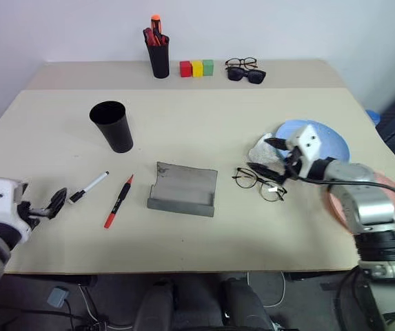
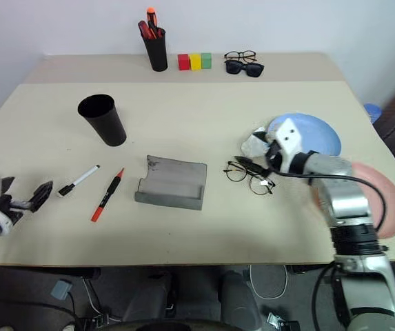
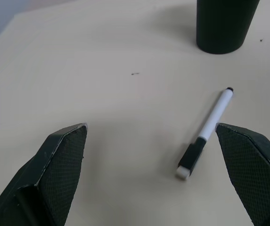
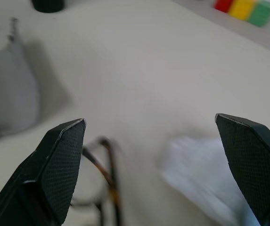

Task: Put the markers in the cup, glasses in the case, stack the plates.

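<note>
At lower left the left claw (image 1: 54,204) gapes empty beside the white marker (image 1: 89,187), seemingly lined up to grab it; mid-right, the right claw (image 1: 269,154) hangs wide, empty, over the glasses (image 1: 259,183).

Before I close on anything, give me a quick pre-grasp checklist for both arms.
1. Left end effector open: ok.
2. White marker with black cap lies between its fingers: ok.
3. Tall matte black cup upright, mouth unobstructed: ok.
4. Right end effector open: ok.
5. Thin wire-frame glasses centred between the right end effector's fingers: not ok, off to one side.
6. Grey felt case open to receive glasses: ok.
</note>
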